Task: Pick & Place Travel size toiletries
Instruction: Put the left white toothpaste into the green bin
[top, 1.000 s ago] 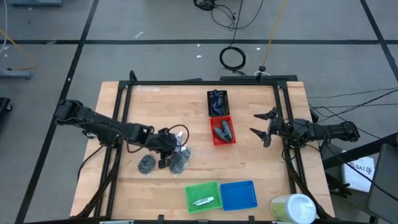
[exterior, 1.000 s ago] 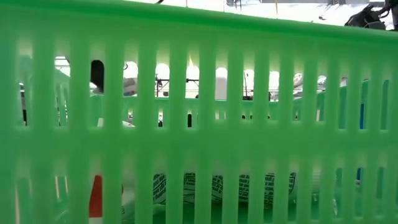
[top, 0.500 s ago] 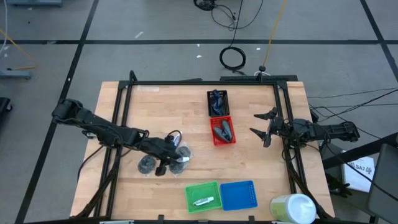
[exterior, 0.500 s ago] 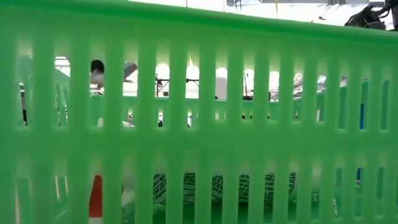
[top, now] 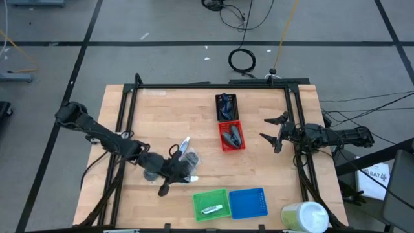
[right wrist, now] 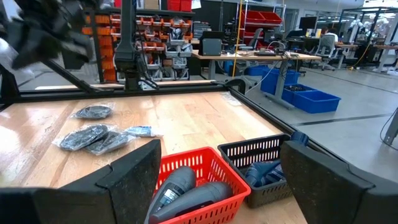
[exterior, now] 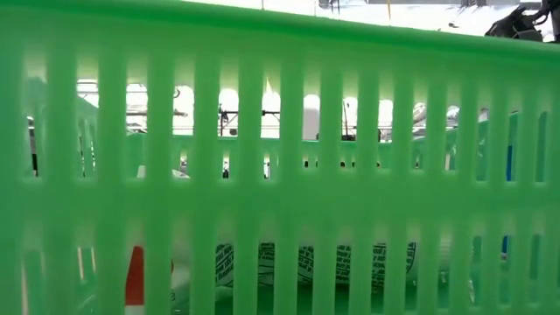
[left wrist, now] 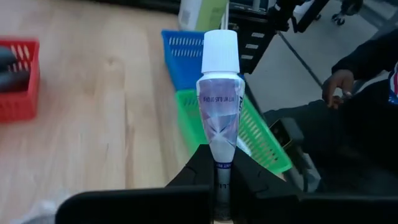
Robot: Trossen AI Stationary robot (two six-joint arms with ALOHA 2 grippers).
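Note:
My left gripper (left wrist: 222, 157) is shut on a thin white tube (left wrist: 220, 106) with a white cap, above the table just left of the green basket (left wrist: 258, 134). In the high view that tube (top: 184, 144) shows beside the left gripper (top: 174, 160). Two round dark pads in clear wrap (right wrist: 93, 137) lie flat on the wood near another small wrapped item (right wrist: 140, 130). A second white tube (top: 212, 209) lies in the green basket (top: 211, 204). Dark mini bottles (right wrist: 186, 186) lie in the red basket (top: 231, 136). My right gripper (top: 275, 133) waits open at the table's right side. My left gripper pinches the tube's narrow tail end (left wrist: 222, 167) between its two fingers (left wrist: 194, 169). The tube runs on in line with the fingers, its white cap (left wrist: 221, 50) at the free end. It is lifted clear of the table.
A blue basket (top: 248, 202) sits right of the green one, and a black basket (top: 226, 105) behind the red. A large white-and-green cylinder (top: 304, 217) stands at the near right corner. The low view is filled by the green basket's wall (exterior: 280, 175). A person's hand (left wrist: 336, 84) shows beyond the table.
My left arm has swung from over the pads toward the table's near edge, toward the green basket, carrying the white tube with it. The pads have stayed on the wood.

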